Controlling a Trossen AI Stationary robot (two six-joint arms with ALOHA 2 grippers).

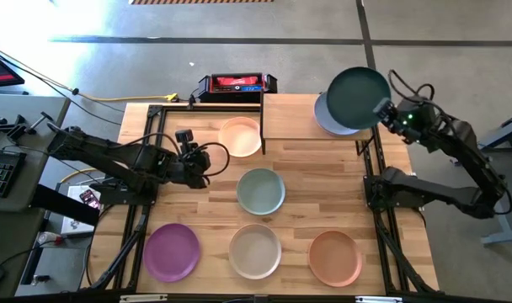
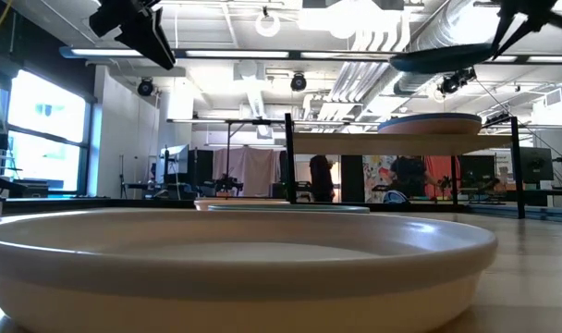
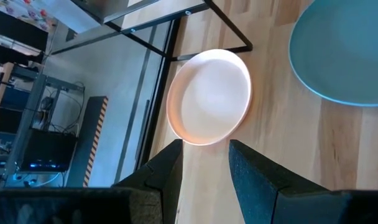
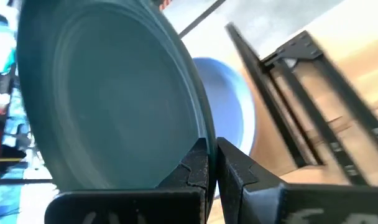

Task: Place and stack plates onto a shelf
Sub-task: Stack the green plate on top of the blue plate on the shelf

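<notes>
While the right gripper (image 1: 382,109) holds the dark green plate (image 1: 357,98) by its rim with clenched jaws, that plate hangs above the shelf (image 1: 294,118), over the shelf's far right end. Beneath it, a blue-grey plate (image 1: 323,120) rests on the shelf board. The peach plate (image 1: 241,136) lies on the surface just beside the shelf's left end. The left gripper (image 1: 207,162) hovers near the peach plate, farther from the shelf, its jaws released and grasping nothing. A pale teal plate (image 1: 261,191) sits on the surface in front of the shelf. Well apart from the shelf, along the surface's near edge, stand a purple plate (image 1: 172,251), an off-white plate (image 1: 255,250) and an orange plate (image 1: 335,257).
</notes>
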